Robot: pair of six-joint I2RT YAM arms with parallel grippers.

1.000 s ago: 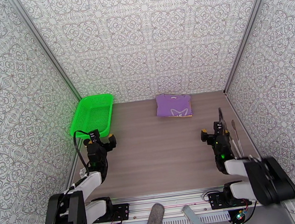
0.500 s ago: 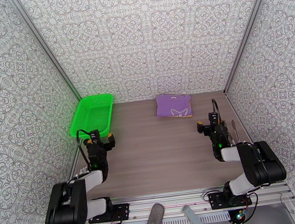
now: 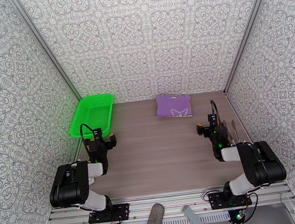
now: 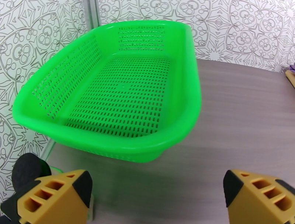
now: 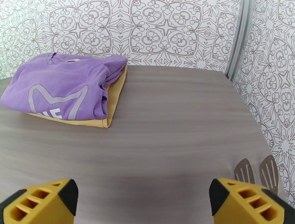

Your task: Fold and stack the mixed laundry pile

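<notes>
Currently, the purple T-shirt (image 5: 62,86) is seen folded atop the mustard-tan garment (image 5: 114,97) at the far middle of the counter (image 5: 177,121); the left end effector (image 4: 156,186) and right end effector (image 5: 143,193) are spread wide, nothing held.

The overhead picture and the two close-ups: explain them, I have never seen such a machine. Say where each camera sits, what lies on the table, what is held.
These are two robot arms bolted at the near edge of a table, each ending in a two-finger gripper. The overhead picture comes from a fixed camera above and behind them. Each close-up comes from a camera on one wrist, that gripper's yellow fingertips at the bottom. On the table: a green basket at the far left, and a folded purple shirt on a tan garment at the back. Two metal utensils lie by the right edge. The left gripper and right gripper are open and hold nothing.
</notes>
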